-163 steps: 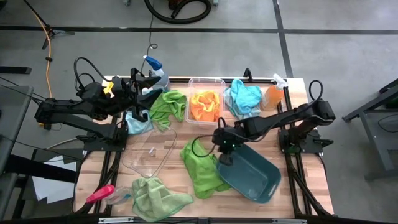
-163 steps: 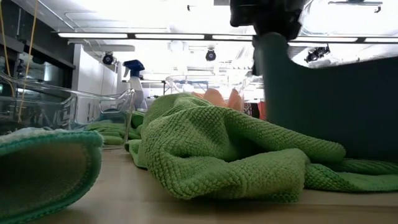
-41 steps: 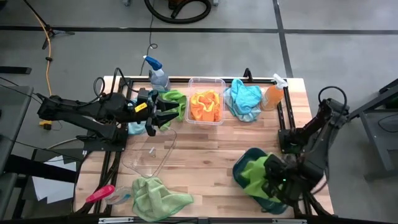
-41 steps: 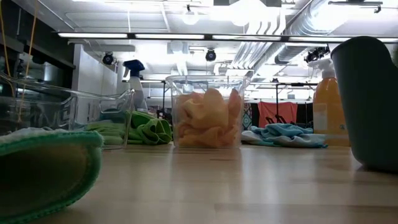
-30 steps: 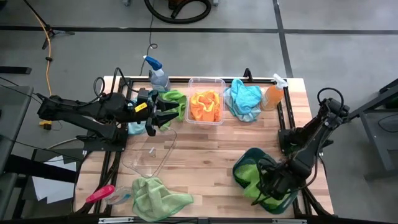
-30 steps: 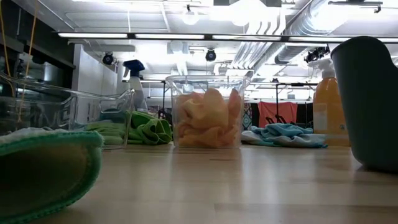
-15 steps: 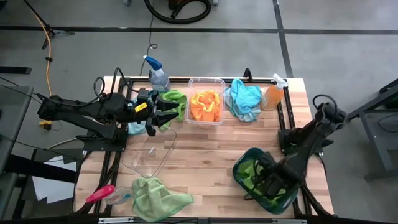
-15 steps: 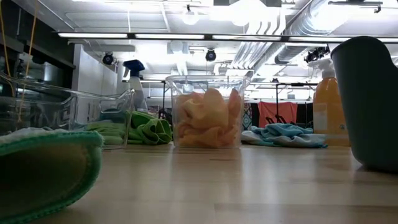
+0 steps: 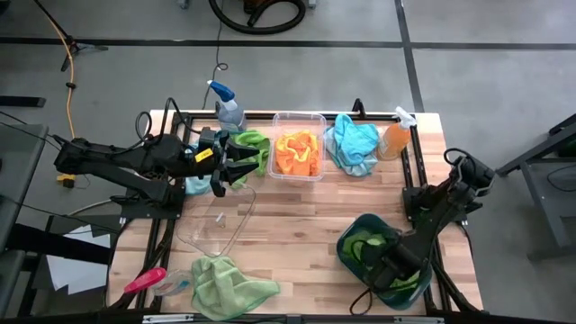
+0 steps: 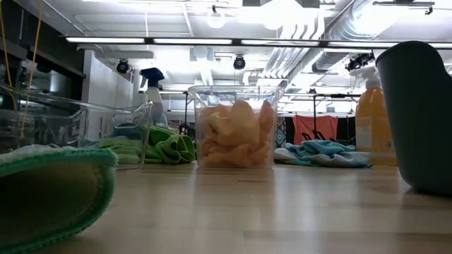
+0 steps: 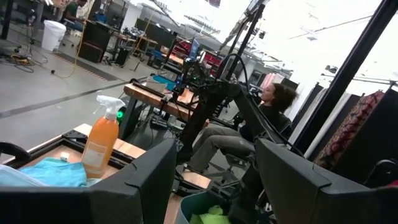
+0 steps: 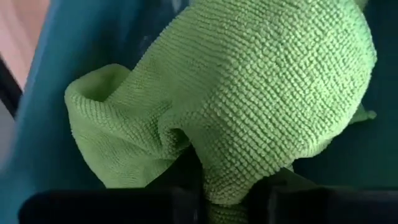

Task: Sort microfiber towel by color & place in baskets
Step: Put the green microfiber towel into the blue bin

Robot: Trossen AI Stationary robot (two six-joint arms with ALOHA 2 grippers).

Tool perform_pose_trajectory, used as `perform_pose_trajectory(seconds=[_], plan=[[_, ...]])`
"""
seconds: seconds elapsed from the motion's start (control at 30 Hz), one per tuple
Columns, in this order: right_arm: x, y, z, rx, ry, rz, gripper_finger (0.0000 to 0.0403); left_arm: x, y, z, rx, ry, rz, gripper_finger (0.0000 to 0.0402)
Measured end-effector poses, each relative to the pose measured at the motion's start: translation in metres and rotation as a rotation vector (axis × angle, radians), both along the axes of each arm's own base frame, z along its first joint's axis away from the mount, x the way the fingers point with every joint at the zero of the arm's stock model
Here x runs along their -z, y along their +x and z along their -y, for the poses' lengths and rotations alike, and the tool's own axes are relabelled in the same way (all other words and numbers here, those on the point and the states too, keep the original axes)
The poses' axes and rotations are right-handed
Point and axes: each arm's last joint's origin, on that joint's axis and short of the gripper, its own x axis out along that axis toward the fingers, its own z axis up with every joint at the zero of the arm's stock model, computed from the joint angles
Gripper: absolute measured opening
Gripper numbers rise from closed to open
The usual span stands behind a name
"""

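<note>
My right gripper (image 9: 389, 263) reaches down into the dark teal basin (image 9: 358, 223) at the near right and is shut on a lime green towel (image 12: 261, 81) lying inside it. My left gripper (image 11: 214, 186) hangs open and level above a green towel (image 9: 252, 144) at the far left. Orange towels (image 9: 297, 153) fill the clear deep tub (image 10: 233, 92). A light blue towel (image 9: 353, 142) lies beside the tub. Another green towel (image 9: 225, 286) lies at the near left, next to the clear shallow dish (image 9: 216, 220). My right gripper pinches a raised fold of the green towel (image 12: 224, 180) between its two fingers, which stand only a little apart. The fingers come from above, pointing down. The towel lies bunched on the basin's floor (image 12: 50, 74).
A blue-capped spray bottle (image 9: 225, 103) and an orange one (image 9: 394, 137) stand along the far edge. A pink-handled tool (image 9: 144, 281) lies at the near left corner. Bare wood (image 9: 297, 216) shows mid-table. A person (image 11: 249, 124) sits beyond the table's right side.
My right gripper has gone down into the teal basin and rolled about its own axis, taking the green towel with it. The towel, which lay on the table beside the basin, now lies inside it.
</note>
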Motion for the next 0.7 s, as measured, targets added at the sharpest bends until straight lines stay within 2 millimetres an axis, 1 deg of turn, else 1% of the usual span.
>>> perform_pose_trajectory(seconds=[0.1,0.2,0.33,0.4,0.5,0.6,0.7], plan=[[0.000,0.001,0.001,-0.187,-0.029,0.042,0.0065,0.000,0.000,0.000,0.000,0.000,0.000,0.0209],[0.000,0.004,0.003,-0.291,-0.056,0.071,0.0065,0.000,0.000,0.000,0.000,0.000,0.000,0.0209],[0.008,0.006,0.008,-0.283,-0.058,0.072,0.0069,0.000,0.000,0.000,0.000,0.000,0.000,0.0209],[0.014,0.008,0.008,-0.274,-0.024,0.076,0.0079,0.000,0.000,0.000,0.000,0.000,0.000,0.0209],[0.021,0.008,0.007,-0.281,0.016,0.089,0.0109,-0.001,0.000,0.000,0.000,-0.001,0.008,0.0209],[0.026,0.006,0.009,-0.300,0.009,0.081,0.0152,-0.003,0.000,0.000,-0.002,0.011,0.029,0.0209],[0.025,0.005,0.014,-0.264,-0.022,0.041,0.0195,-0.006,-0.001,0.000,-0.005,0.025,0.055,0.0209]])
